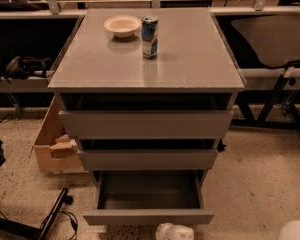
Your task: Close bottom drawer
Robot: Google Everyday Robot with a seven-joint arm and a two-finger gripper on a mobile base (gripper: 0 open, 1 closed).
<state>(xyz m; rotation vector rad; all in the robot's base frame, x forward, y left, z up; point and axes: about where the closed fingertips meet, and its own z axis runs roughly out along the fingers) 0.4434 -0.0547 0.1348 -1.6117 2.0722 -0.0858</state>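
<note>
The grey cabinet [190, 59] has three handle-less drawers. The bottom drawer [149, 217] is pulled out towards me, and its shallow grey box interior [149, 190] is bare. The middle drawer front [147, 159] and the top drawer front [146, 124] sit further back, each with a dark gap above it. My gripper [175, 232] shows as a white shape at the bottom edge of the camera view. It is just in front of the bottom drawer's front, slightly right of its middle, and I cannot tell whether it touches it.
A white bowl [122, 25] and a blue can [149, 36] stand on the cabinet top. A cardboard box [55, 144] sits on the floor at the cabinet's left. Black cables and a black stand [55, 214] lie at lower left. A dark frame [280, 99] stands at the right. A white rounded part [295, 231] is at lower right.
</note>
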